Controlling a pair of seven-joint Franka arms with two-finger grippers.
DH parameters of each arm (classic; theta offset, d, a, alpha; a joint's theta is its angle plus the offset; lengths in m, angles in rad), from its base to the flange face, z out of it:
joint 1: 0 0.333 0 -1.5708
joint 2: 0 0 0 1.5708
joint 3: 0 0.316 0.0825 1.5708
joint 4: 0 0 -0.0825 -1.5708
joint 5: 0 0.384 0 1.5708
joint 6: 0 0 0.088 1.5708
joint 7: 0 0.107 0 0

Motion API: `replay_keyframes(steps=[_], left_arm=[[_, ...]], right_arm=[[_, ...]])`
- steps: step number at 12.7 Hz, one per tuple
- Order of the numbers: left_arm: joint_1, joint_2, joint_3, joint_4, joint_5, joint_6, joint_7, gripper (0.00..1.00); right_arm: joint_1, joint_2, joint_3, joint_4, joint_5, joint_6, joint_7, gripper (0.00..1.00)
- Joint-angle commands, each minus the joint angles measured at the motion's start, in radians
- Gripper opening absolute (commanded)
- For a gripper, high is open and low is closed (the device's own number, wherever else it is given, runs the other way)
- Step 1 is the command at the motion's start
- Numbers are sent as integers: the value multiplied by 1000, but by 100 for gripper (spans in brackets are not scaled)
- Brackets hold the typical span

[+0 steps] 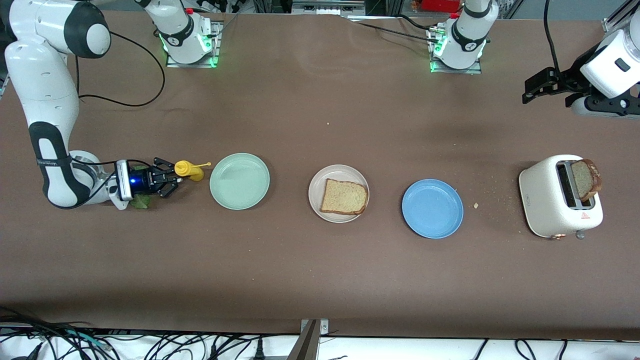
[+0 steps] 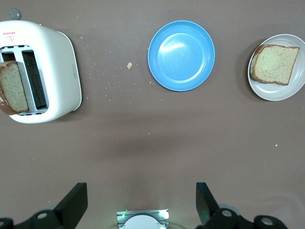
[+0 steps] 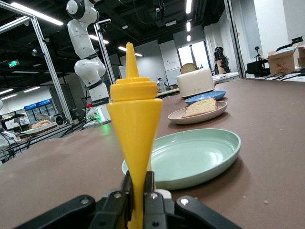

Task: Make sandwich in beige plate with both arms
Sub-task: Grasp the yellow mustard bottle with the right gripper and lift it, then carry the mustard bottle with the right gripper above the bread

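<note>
One brown bread slice (image 1: pixel 344 197) lies on the beige plate (image 1: pixel 316 192) at the table's middle. A second slice (image 1: pixel 582 179) stands in the white toaster (image 1: pixel 550 200) at the left arm's end. A green lettuce leaf (image 1: pixel 140 201) lies on the table, partly hidden under the right wrist. My right gripper (image 1: pixel 172 176) is low over the table beside the mint-green plate (image 1: pixel 239 181). It is shut on a yellow squeeze bottle (image 1: pixel 189 170), as the right wrist view (image 3: pixel 136 124) shows. My left gripper (image 1: pixel 537 86) is open and empty, raised above the table and farther from the front camera than the toaster.
A blue plate (image 1: pixel 432 208) lies between the beige plate and the toaster. Crumbs are scattered on the brown table around the toaster. The left wrist view shows the toaster (image 2: pixel 52 71), blue plate (image 2: pixel 181 55) and beige plate (image 2: pixel 286 93) below.
</note>
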Motion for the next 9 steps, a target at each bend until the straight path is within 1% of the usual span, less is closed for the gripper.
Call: replay_keyframes(steps=[1,6,8,9], left_arm=[[5,4,-4,17,20,2,-7,100],[7,2,-4,16,18,1,-7,100],[7,2,-4,16,18,1,-7,100],[7,2,-4,16,18,1,-7,100]], right_arm=[[-23,-3,-4,30,7,-14,95,2],[-31,-28,-4,147,-13,-40,328,1],[-23,-49,-1,197,-47,-37,439,1],[-19,-54,-2,240,-48,-37,506,1]])
